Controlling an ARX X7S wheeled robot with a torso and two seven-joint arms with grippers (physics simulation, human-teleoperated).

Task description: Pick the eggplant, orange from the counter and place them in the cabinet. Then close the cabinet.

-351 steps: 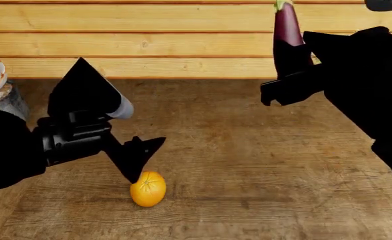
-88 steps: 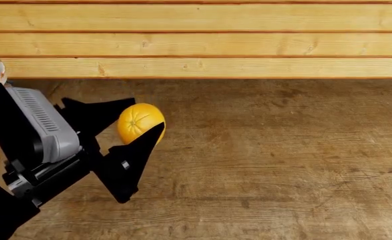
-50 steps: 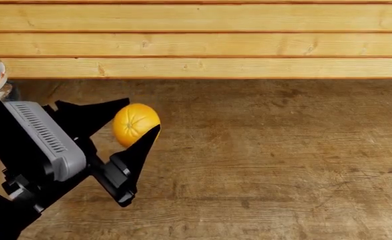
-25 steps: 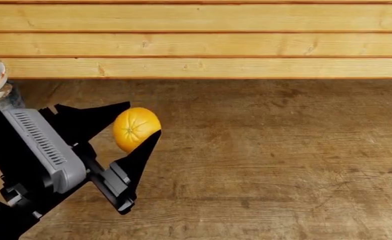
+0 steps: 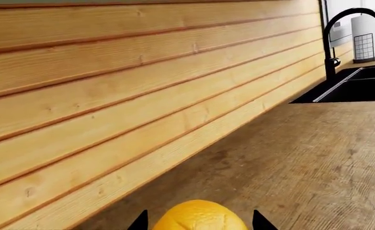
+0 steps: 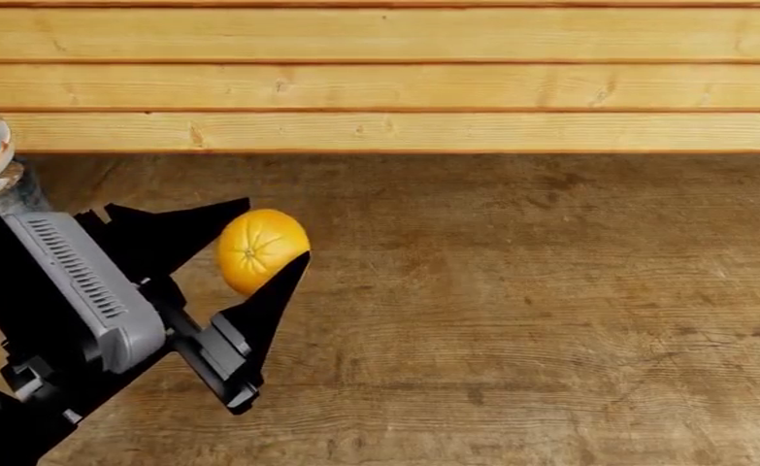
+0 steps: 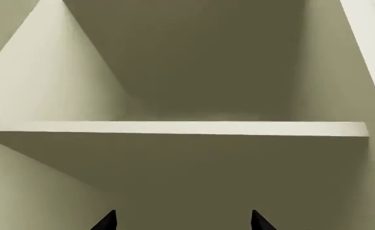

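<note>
Between the two black fingers of the left gripper [image 6: 266, 238] the orange [image 6: 262, 250] is held, lifted clear of the counter [image 6: 535, 320] and carried out in front of the pale plank wall [image 6: 380, 78]. The jaws are closed onto the fruit, one finger seen above and behind it and one below and in front, so the fruit lies squarely in the grip rather than to either side. Being round, the orange has no long axis to be reckoned with (its star-shaped stem mark is turned toward the head camera). From the left wrist view only the top of the orange [image 5: 200, 216] is shown, flanked by two dark fingertips [image 5: 138, 222], with a black faucet [image 5: 340, 33] and a sink [image 5: 353, 88] far along the counter.

The right gripper [image 7: 183, 221] is out of the head view; its own camera looks into the cabinet [image 7: 174, 86], under a pale shelf [image 7: 174, 128], with the two fingertips set apart and nothing seen between them. The eggplant cannot be seen in any current view, so its resting place cannot be told. The cabinet is judged to lie above the head view, so an upward carry by the left arm is what the coming move turns on.

Compared with seven seconds ago, the orange is no longer resting on the counter under an open left gripper, and the right arm with the eggplant is gone from the head view. Over the last half second almost nothing is changed.
</note>
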